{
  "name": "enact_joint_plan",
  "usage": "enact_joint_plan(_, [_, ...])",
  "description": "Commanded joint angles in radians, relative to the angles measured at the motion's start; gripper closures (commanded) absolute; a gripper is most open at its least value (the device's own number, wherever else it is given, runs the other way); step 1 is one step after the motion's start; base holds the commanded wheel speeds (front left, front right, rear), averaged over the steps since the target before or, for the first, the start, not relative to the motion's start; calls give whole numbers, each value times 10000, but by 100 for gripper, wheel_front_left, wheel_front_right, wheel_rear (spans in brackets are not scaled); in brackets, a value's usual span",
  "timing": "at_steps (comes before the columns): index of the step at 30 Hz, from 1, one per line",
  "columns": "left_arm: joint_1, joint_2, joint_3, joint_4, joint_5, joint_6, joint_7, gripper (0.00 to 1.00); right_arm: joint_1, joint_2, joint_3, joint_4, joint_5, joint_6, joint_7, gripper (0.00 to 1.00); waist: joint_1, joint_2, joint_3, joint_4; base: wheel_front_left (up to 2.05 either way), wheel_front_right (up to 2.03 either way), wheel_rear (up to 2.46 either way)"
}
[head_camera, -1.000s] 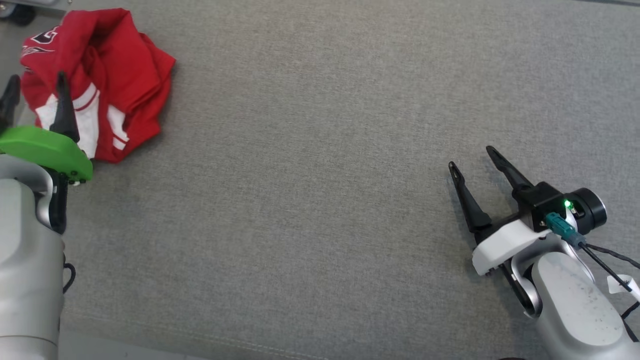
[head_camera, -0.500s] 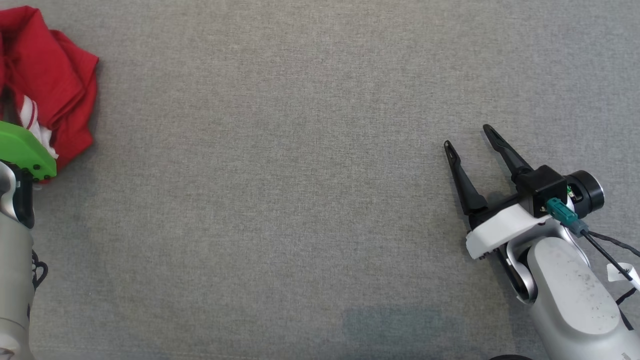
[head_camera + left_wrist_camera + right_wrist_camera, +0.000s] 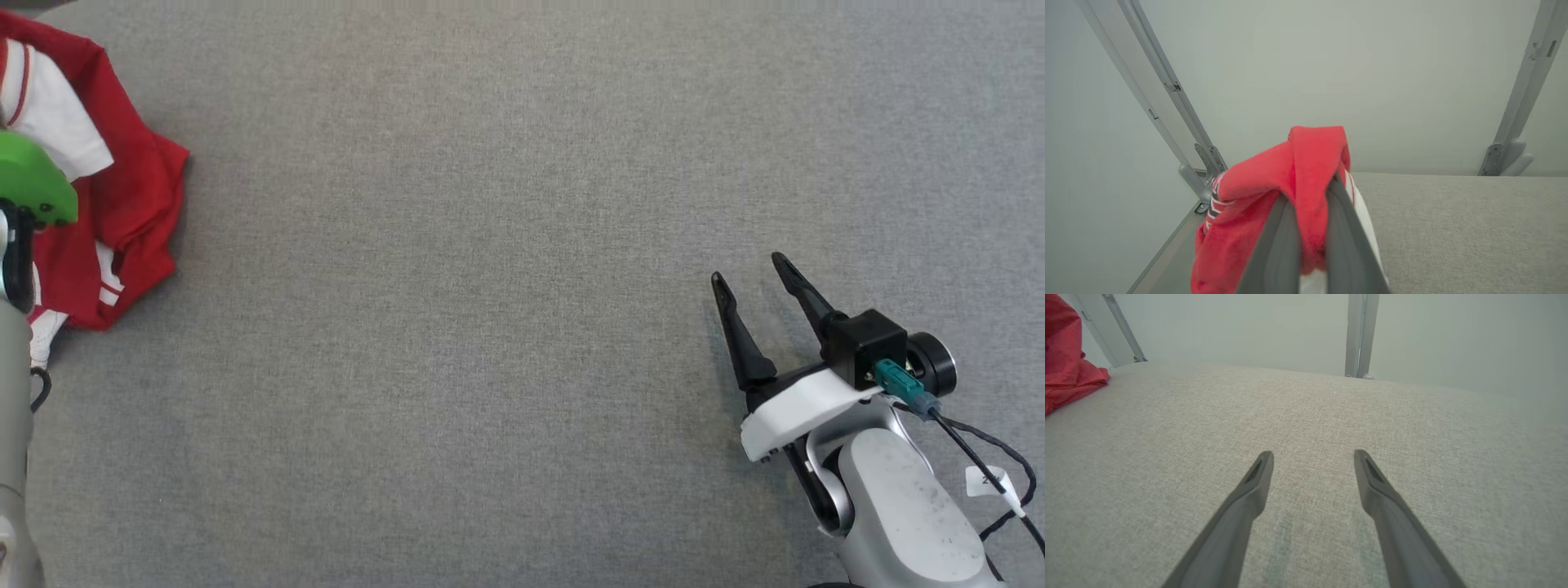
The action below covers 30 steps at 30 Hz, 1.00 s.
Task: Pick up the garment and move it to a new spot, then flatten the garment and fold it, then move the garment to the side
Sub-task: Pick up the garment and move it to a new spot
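Observation:
The garment (image 3: 122,196) is red cloth with white striped panels, bunched at the far left edge of the grey table in the head view. In the left wrist view my left gripper (image 3: 1312,192) is shut on a fold of the garment (image 3: 1306,163), which drapes over both fingers and hangs raised above the surface. My left arm's green cover (image 3: 33,181) overlaps the cloth in the head view. Low on the right, my right gripper (image 3: 747,269) stands open over bare fabric, nothing between its fingers (image 3: 1257,477). The garment's edge (image 3: 1069,371) appears far left in the right wrist view.
The grey fabric table top (image 3: 490,286) stretches wide between the two arms. Metal frame posts (image 3: 1167,90) rise at the table's far left corner, another post (image 3: 1359,335) stands at the far edge, with a pale wall behind.
My left gripper has closed on the garment and lifted a fold of it. The head camera shifted, but the garment still sits at the left edge. The right gripper stayed open.

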<state>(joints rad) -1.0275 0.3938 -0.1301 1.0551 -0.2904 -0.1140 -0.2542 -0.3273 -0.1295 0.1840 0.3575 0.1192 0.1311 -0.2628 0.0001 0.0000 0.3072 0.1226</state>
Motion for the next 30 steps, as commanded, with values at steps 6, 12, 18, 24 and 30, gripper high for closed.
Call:
enact_joint_plan(6, [-358, -506, -538, -764, -301, -178, -17, 100, 693, 297, -367, 119, 199, -6, -30, 0, -1, 0, -1133, -205, 0, 0, 0])
enact_joint_plan(12, [288, -1150, -1835, -2153, -1283, -167, 188, 100, 990, 505, -489, 115, 224, -6, -30, 0, -1, 0, -1483, -676, 0, 0, 0])
enact_joint_plan(18, [1223, -2031, -3176, -3486, -2362, -170, 160, 100, 1082, 654, -412, 187, 163, -6, -30, 0, -1, 0, -1785, -1428, 0, 0, 0])
enact_joint_plan(24, [1842, -3014, -4273, -4233, -3360, -166, 20, 100, 1167, 647, -424, 245, 107, -6, -30, 0, -1, 0, -1930, -2205, 0, 0, 0])
enact_joint_plan(30, [2205, -3263, -5133, -4188, -3611, -156, -99, 100, 1110, 610, -468, 220, 149, -6, -30, 0, -1, 0, -1650, -2688, 0, 0, 0])
